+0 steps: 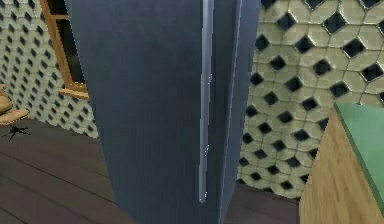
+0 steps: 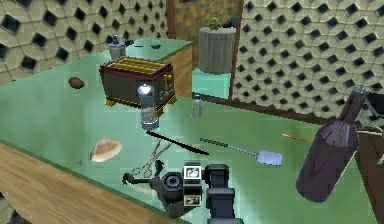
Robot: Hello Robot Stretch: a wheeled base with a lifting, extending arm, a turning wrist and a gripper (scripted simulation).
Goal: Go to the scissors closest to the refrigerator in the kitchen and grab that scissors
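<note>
A pair of scissors (image 2: 156, 158) with thin silver blades lies on the green countertop (image 2: 60, 115) near its front edge in the arm side view. My gripper (image 2: 148, 181) reaches in from the bottom, its dark body just left of the two white marker squares (image 2: 191, 175). Its fingers end right by the scissors' handles. Whether they touch the scissors or hold anything I cannot tell. In the forward view a tall blue-grey refrigerator (image 1: 165, 100) stands close ahead, with a long handle down its front.
On the counter stand a brown toaster (image 2: 138, 82), a small shaker (image 2: 150, 104) and a dark bottle (image 2: 330, 150). A black knife (image 2: 176, 141), a spatula (image 2: 242, 151) and a tan bread piece (image 2: 105, 150) lie nearby. A bin (image 2: 215, 48) stands behind. A counter corner (image 1: 355, 165) shows at the forward view's right.
</note>
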